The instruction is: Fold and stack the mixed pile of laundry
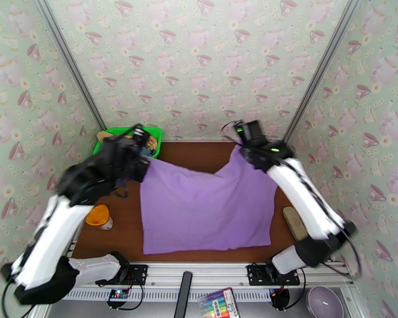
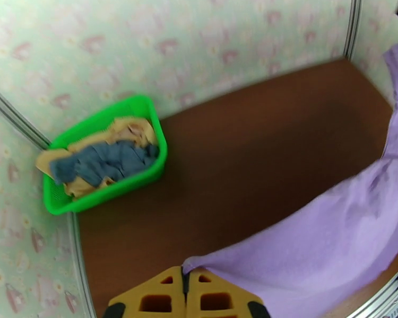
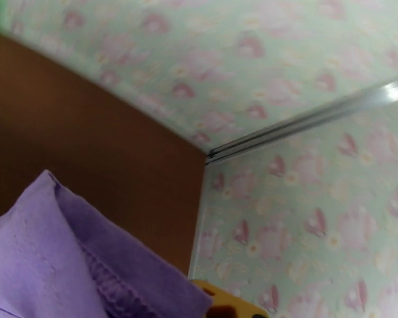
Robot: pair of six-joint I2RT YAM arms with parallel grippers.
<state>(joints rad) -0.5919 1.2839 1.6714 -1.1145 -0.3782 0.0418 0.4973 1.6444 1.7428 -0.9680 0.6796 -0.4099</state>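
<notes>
My left fingers point(image 2: 191, 284), blocky yellow, are pinched tight on one corner of the smooth purple T-shirt point(image 1: 204, 208). My right fingers point(image 3: 228, 303) clamp the other corner by its stitched hem. The cloth sags between them, its lower part flat on the brown surface point(image 1: 199, 155). The crumpled slate-blue shirt point(image 2: 101, 162) and tan-yellow one point(image 2: 127, 128) lie in the green mesh basket point(image 2: 109, 193), far left.

Garments: three – purple T-shirt point(image 1: 204, 208), slate-blue shirt point(image 2: 101, 162), tan-yellow one point(image 2: 130, 131)
Green basket point(image 2: 109, 192): one
Robot arms: two – left arm point(image 1: 55, 234), right arm point(image 1: 305, 202)
Orange-lidded cup point(image 1: 99, 217): one
Marker pack point(image 1: 219, 303): one
Purple bowl point(image 1: 323, 302): one
Tan pad point(image 1: 294, 221): one
</notes>
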